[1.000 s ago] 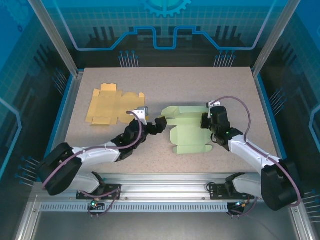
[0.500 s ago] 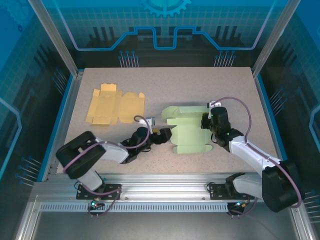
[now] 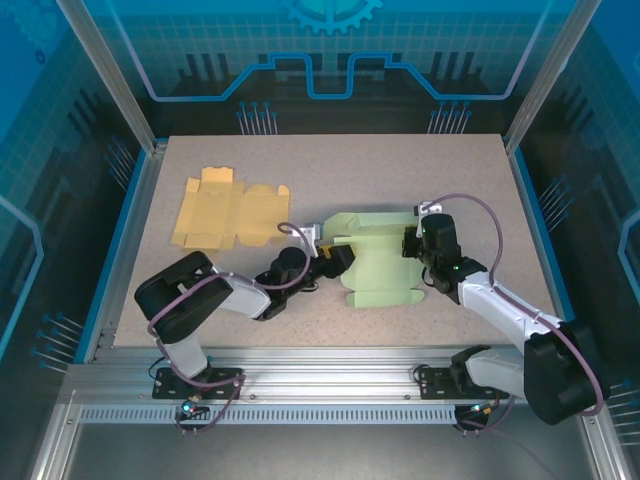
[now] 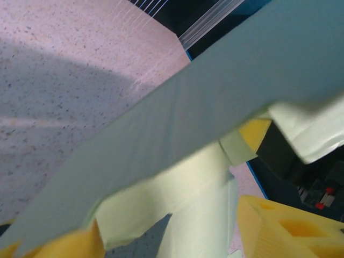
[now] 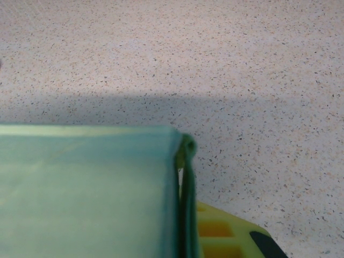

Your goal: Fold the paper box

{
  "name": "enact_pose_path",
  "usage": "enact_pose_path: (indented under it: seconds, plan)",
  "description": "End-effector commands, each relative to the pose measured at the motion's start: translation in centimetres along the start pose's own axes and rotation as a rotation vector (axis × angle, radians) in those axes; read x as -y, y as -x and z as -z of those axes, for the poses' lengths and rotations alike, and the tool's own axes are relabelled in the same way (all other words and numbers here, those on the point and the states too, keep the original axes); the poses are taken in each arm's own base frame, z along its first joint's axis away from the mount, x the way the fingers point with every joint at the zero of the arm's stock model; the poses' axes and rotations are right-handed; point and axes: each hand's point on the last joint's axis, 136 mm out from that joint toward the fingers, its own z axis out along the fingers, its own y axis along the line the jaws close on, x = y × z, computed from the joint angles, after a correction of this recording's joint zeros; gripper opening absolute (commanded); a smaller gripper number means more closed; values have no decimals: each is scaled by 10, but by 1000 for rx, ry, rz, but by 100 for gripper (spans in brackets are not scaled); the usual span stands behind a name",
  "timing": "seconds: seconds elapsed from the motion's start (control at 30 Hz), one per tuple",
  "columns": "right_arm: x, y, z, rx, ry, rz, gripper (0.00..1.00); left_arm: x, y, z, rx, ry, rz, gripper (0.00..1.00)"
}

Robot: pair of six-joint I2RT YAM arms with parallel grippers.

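Two paper boxes lie on the table (image 3: 330,170): one flat yellow box blank (image 3: 228,212) at the far left, and one green paper box (image 3: 385,270) right of centre, its long axis about left-right. The left claw (image 3: 340,258) stands open around its left flap. The right claw (image 3: 410,247) grips its right edge.

The left arm (image 3: 232,294) and right arm (image 3: 500,300) have pale grey link shells with bulky black joints, and each trails a looping purple cable (image 3: 490,226). The left pincer (image 3: 340,258) has yellow fingers (image 4: 279,228) with square moulded recesses.
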Motion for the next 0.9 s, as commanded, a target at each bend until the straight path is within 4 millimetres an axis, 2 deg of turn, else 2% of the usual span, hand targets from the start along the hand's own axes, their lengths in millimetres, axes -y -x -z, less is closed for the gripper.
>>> enact_pose_path:
  seconds: [0.0, 0.1, 0.37, 0.57, 0.67, 0.87]
  plan:
    - [-3, 5, 2, 30, 10, -16, 0, 23, 17, -8, 40, -60, -46, 58]
    - [-3, 5, 2, 31, 12, -17, 0, 28, 16, -14, 26, -80, -50, 53]
    - [-5, 5, 2, 31, 20, -18, 0, 45, 11, -30, -1, -139, -49, 51]
    - [-4, 5, 3, 29, 20, -18, 0, 41, 4, -40, -14, -135, -43, 53]
    - [-2, 6, 4, 33, 8, -19, 0, 38, 4, -29, -3, -136, -56, 53]
    - [-2, 6, 3, 30, 5, -20, 0, 44, 1, 20, -25, -160, -89, 57]
